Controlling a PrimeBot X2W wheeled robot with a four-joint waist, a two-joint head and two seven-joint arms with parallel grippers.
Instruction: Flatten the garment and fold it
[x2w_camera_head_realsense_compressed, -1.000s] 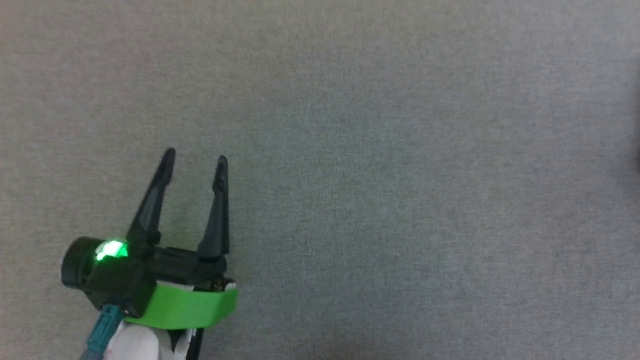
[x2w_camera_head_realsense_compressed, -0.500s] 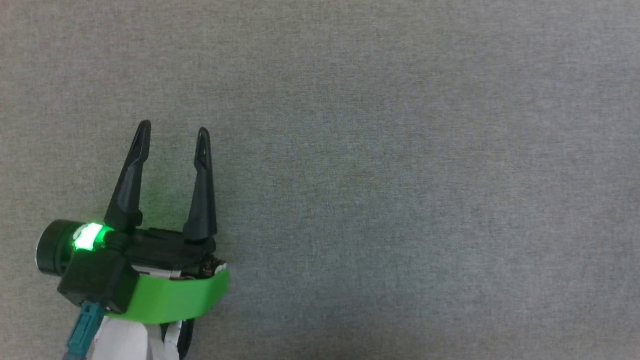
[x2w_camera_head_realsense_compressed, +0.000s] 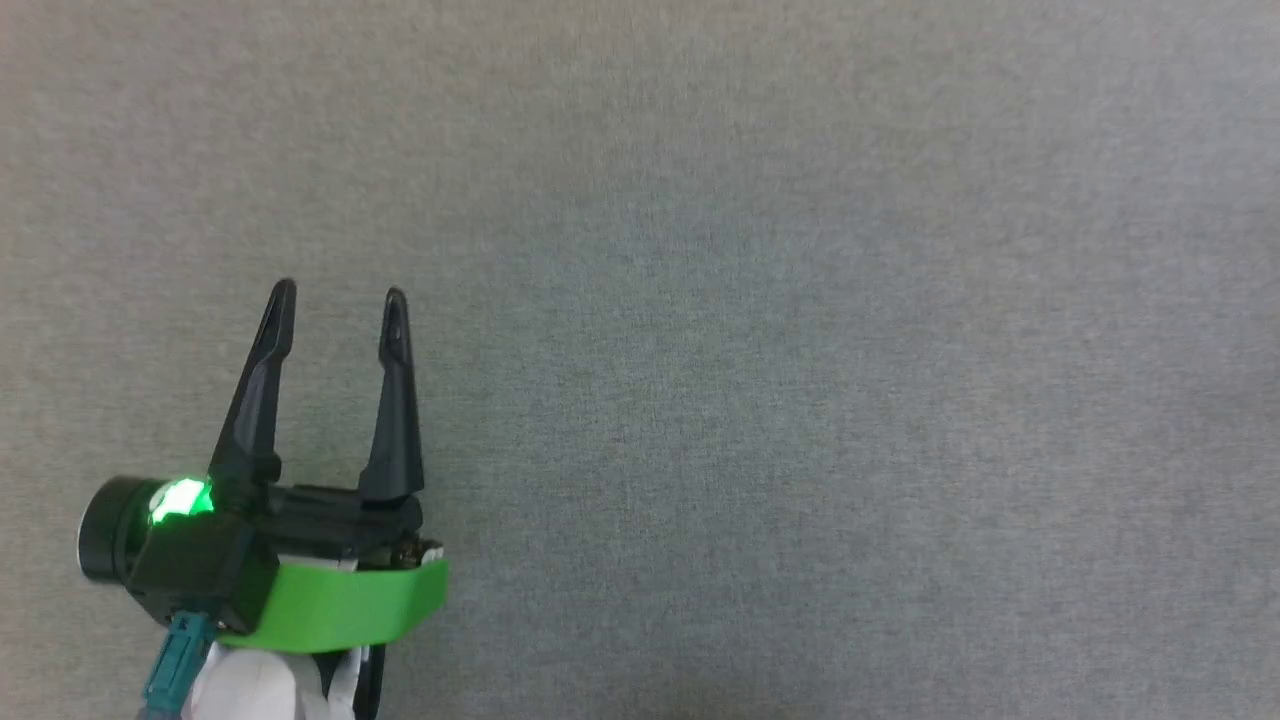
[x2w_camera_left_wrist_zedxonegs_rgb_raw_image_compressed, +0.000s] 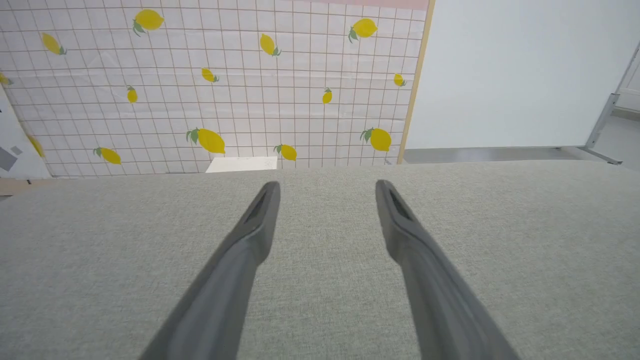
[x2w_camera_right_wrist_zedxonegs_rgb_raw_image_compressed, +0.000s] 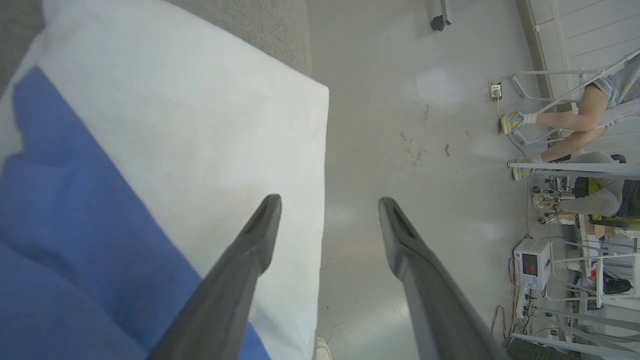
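Observation:
The garment (x2w_camera_right_wrist_zedxonegs_rgb_raw_image_compressed: 175, 125) lies in the right wrist view as a white cloth with a royal-blue part (x2w_camera_right_wrist_zedxonegs_rgb_raw_image_compressed: 75, 210), and its edge hangs over the floor. My right gripper (x2w_camera_right_wrist_zedxonegs_rgb_raw_image_compressed: 328, 199) is open just above that edge. Its left finger (x2w_camera_right_wrist_zedxonegs_rgb_raw_image_compressed: 235, 270) crosses the cloth and nothing sits between the fingers. My left gripper (x2w_camera_head_realsense_compressed: 339, 294) stands open at the lower left of the head view over bare grey fabric, holding nothing. In the left wrist view the same gripper (x2w_camera_left_wrist_zedxonegs_rgb_raw_image_compressed: 326, 185) points across the grey surface.
The grey fabric table top (x2w_camera_head_realsense_compressed: 800, 350) spreads across the head view. Beyond its far edge stand a white box (x2w_camera_left_wrist_zedxonegs_rgb_raw_image_compressed: 241, 164) and a lemon-patterned wall (x2w_camera_left_wrist_zedxonegs_rgb_raw_image_compressed: 215, 90). A person's legs (x2w_camera_right_wrist_zedxonegs_rgb_raw_image_compressed: 565, 120) and equipment with cables (x2w_camera_right_wrist_zedxonegs_rgb_raw_image_compressed: 530, 262) are on the floor to the right.
In the head view my left gripper has shifted a little to the left and stays open. A dark patch at the right edge is gone.

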